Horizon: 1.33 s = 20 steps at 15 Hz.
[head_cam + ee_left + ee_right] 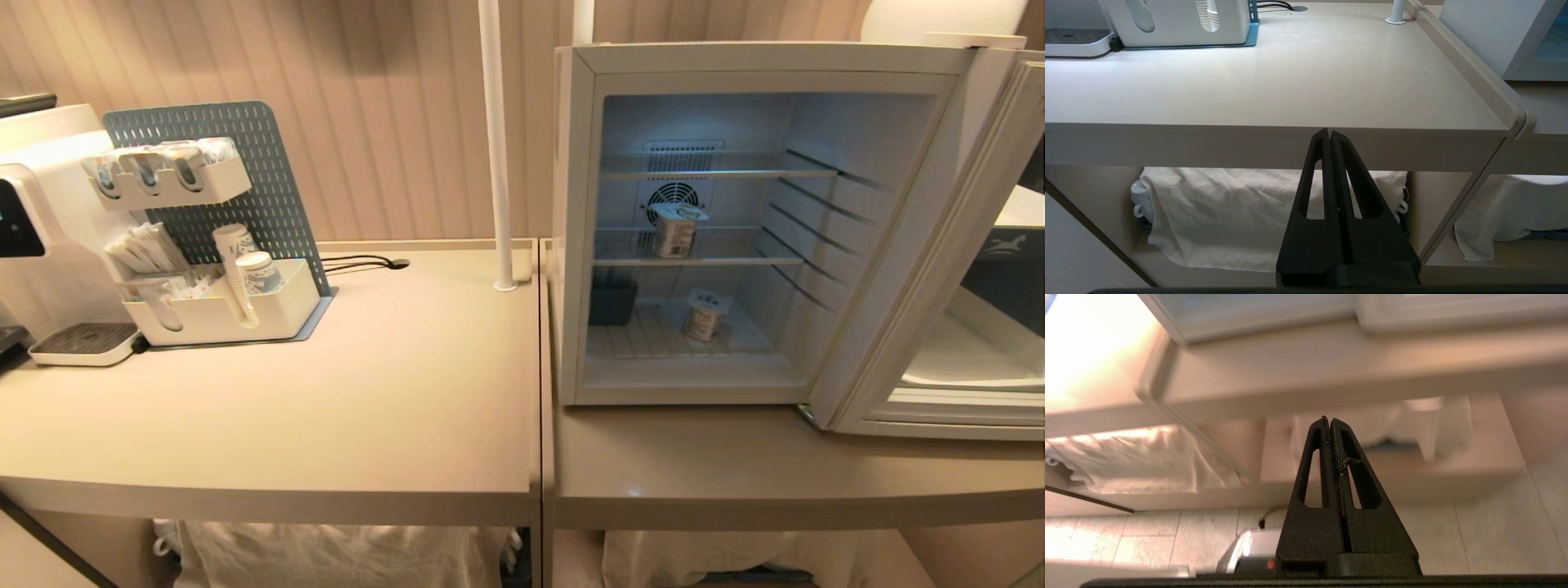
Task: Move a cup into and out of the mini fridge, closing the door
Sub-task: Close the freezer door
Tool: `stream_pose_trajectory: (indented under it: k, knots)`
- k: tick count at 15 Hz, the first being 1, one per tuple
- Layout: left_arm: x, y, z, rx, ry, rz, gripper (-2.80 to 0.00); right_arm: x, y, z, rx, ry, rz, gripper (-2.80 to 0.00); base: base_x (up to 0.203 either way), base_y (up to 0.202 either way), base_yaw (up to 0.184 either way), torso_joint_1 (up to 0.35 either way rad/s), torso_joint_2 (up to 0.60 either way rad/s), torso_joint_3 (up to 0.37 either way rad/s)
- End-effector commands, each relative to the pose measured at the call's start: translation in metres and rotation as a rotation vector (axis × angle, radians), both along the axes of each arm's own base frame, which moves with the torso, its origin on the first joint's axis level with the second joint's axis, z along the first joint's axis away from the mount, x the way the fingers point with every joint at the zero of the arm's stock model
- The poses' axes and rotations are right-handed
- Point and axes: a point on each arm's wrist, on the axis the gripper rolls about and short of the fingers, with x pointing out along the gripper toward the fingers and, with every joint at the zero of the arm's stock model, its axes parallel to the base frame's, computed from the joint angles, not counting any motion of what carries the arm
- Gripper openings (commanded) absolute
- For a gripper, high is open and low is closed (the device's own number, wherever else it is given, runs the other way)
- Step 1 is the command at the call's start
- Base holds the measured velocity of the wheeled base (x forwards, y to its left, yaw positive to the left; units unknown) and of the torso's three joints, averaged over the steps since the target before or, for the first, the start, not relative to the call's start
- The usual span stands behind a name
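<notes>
Beige ribbed wall stands behind the smooth tan table (326, 392). On it the white boxy mini fridge (571, 204) stands with its pale grey-blue glass door (939, 310) swung open rightward. Two small paper cups (674, 229) sit inside. Both black claws, left claw (1329, 132) and right claw (1329, 420), are pressed together, holding nothing, low before the table edge; the right one is nearer the door.

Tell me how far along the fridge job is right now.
Two cups sit inside the mini fridge: one on the middle shelf, one below. Nothing is in hand: the left claw and right claw are shut, empty, below the tabletop. The door stands open, unclosed.
</notes>
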Motion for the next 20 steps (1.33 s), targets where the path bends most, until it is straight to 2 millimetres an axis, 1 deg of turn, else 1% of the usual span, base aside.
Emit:
stream_pose_trajectory:
  k: [1,2,3,4,5,7,8,9,10,11,12,13,20]
  knots:
    - [0.0,0.0,0.0,-0.001,0.001,0.001,-2.8,-0.041,0.001,-0.027,0.013,-0.078,-0.034,-2.8,0.0,0.0,0.0,0.0,0.0,0.0]
    - [0.0,0.0,0.0,-0.001,0.001,0.001,-2.8,-0.05,0.001,-0.038,0.014,-0.129,-0.034,-2.8,0.0,0.0,0.0,0.0,0.0,0.0]
    - [0.0,0.0,0.0,-0.001,0.001,0.001,-2.8,-0.053,0.001,-0.047,0.02,-0.168,-0.037,-2.8,0.0,0.0,0.0,0.0,0.0,0.0]
    - [0.0,0.0,0.0,-0.001,0.001,0.001,-2.8,-0.046,0.001,-0.054,0.031,-0.211,-0.057,-2.8,0.0,0.0,0.0,0.0,0.0,0.0]
    - [0.0,0.0,0.0,-0.001,0.001,0.001,-2.8,-0.033,0.0,-0.057,0.022,-0.279,-0.094,-2.8,0.0,0.0,0.0,0.0,0.0,0.0]
    - [0.0,0.0,0.0,-0.001,0.001,0.001,-2.8,-0.005,-0.001,-0.082,-0.059,-0.364,-0.13,-2.8,0.0,0.0,0.0,0.0,0.0,0.0]
    - [0.0,0.0,0.0,-0.001,0.001,0.001,-2.8,0.003,-0.001,-0.092,-0.086,-0.397,-0.131,-2.8,0.0,0.0,0.0,0.0,0.0,0.0]
    - [0.0,0.0,0.0,0.001,0.001,0.001,-2.8,0.006,-0.001,-0.1,-0.109,-0.393,-0.123,-2.8,0.0,0.0,0.0,0.0,0.0,0.0]
    - [0.0,0.0,0.0,0.001,0.001,0.001,-2.8,0.007,0.0,-0.104,-0.146,-0.357,-0.077,-2.8,0.0,0.0,0.0,0.0,0.0,0.0]
    - [0.0,0.0,0.0,0.0,0.001,0.001,-2.8,0.004,0.001,-0.106,-0.199,-0.296,-0.03,-2.8,0.0,0.0,0.0,0.0,0.0,0.0]
    - [0.0,0.0,0.0,0.001,0.001,0.001,-2.8,0.004,0.001,-0.106,-0.216,-0.279,-0.008,-2.8,0.0,0.0,0.0,0.0,0.0,0.0]
    - [0.0,0.0,0.0,0.001,0.001,0.001,-2.8,0.003,0.001,-0.103,-0.216,-0.306,-0.003,-2.8,0.0,0.0,0.0,0.0,0.0,0.0]
    - [0.0,0.0,0.0,-0.001,0.001,0.001,-2.8,0.004,0.001,-0.103,-0.205,-0.304,-0.01,-2.8,0.0,0.0,0.0,0.0,0.0,0.0]
